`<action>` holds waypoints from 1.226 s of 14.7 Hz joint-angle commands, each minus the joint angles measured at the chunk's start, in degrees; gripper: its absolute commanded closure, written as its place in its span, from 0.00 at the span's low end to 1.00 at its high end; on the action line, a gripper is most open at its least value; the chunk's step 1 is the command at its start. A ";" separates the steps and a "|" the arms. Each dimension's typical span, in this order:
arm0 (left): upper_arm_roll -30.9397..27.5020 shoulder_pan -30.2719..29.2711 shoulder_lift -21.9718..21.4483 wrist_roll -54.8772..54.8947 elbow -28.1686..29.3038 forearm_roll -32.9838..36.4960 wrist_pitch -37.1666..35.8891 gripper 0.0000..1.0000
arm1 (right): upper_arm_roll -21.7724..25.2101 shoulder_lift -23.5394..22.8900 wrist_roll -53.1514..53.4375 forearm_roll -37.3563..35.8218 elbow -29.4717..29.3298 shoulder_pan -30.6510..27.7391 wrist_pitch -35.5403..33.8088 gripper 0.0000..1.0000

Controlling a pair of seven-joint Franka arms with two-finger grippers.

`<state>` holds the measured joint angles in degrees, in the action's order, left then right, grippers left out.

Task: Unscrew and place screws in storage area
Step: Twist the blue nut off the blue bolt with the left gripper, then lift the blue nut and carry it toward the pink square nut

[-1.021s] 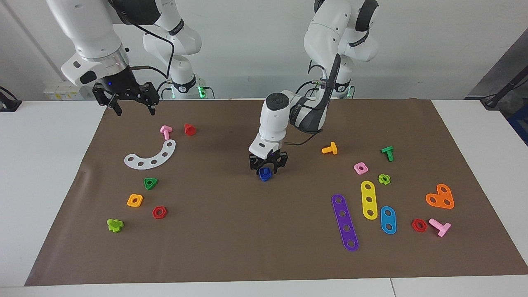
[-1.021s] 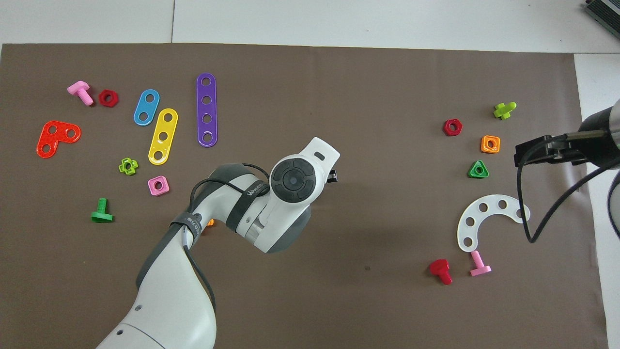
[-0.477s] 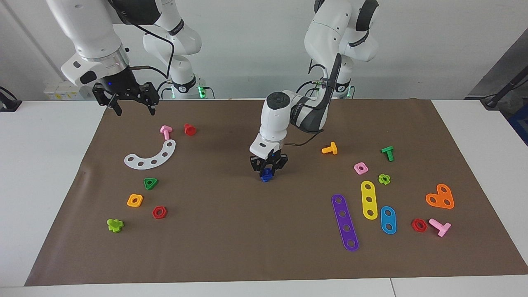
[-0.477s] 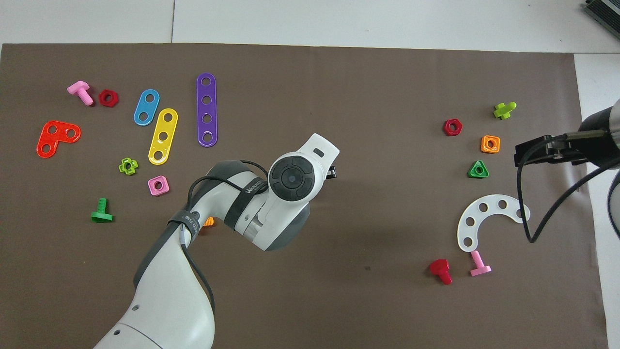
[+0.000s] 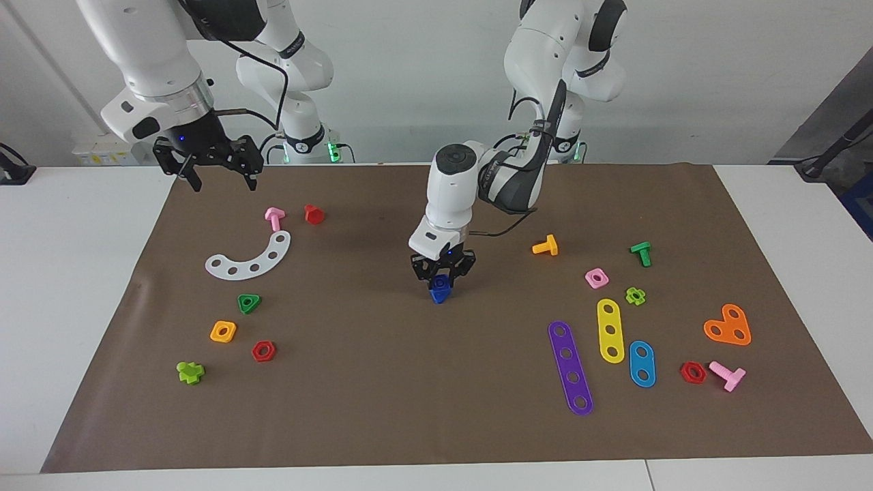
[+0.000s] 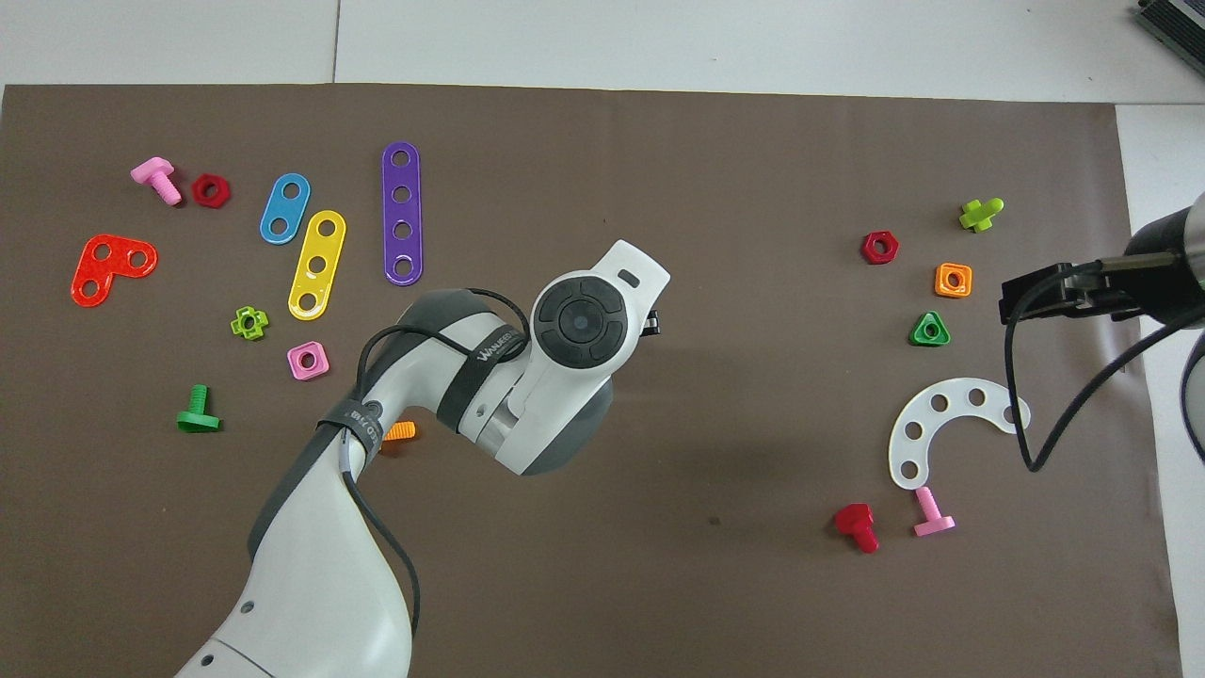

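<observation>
Brown paper mat [image 5: 382, 409] covers the table, and loose toy parts lie on it in two groups, one toward each arm's end.

Nearest the robots on the right arm's end lie a red bolt [image 5: 314, 214] and a pink bolt [image 5: 274, 218], with a white curved strip [image 5: 251, 259] touching or just beside the pink one. The right gripper [image 5: 217, 179] hangs in the air above the mat's edge there, its fingers spread wide and holding nothing; that arm waits.

Midway along the mat, the left gripper [image 5: 440, 279] points straight down with its fingers closed on the dark blue triangular nut [image 5: 440, 290], which sits at or just above the mat; whether it touches the mat cannot be told. In the overhead view the left arm's wrist covers the nut entirely.

Toward the left arm's end lie an orange bolt [image 5: 545, 245], a green bolt [image 5: 641, 253] and a pink square nut [image 5: 596, 277].

Farther from the robots lie a green triangular nut [image 5: 249, 303], an orange square nut [image 5: 223, 331] and a red hex nut [image 5: 263, 350] on the right arm's end, and a yellow strip [image 5: 611, 330], a purple strip [image 5: 570, 367] and a blue strip [image 5: 642, 363] side by side on the left arm's end.
</observation>
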<state>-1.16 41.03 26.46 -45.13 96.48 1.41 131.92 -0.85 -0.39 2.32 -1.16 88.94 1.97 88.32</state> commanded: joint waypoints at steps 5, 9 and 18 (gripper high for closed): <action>-1.13 -0.51 -5.01 -0.49 1.07 1.57 -4.83 0.74 | -0.20 1.45 -1.26 0.28 1.76 -0.39 0.72 0.00; -1.13 -3.23 -9.84 2.83 7.82 1.66 -5.45 0.74 | -0.20 1.45 -1.26 0.28 1.76 -0.39 0.72 0.00; -1.04 -15.53 -14.68 18.21 21.36 1.66 5.26 0.74 | -0.20 1.54 -1.27 0.28 1.76 -0.21 0.72 0.00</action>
<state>-2.80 27.80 14.81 -29.74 112.31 2.00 133.17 -0.88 -0.39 2.32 -1.16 88.94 1.95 88.32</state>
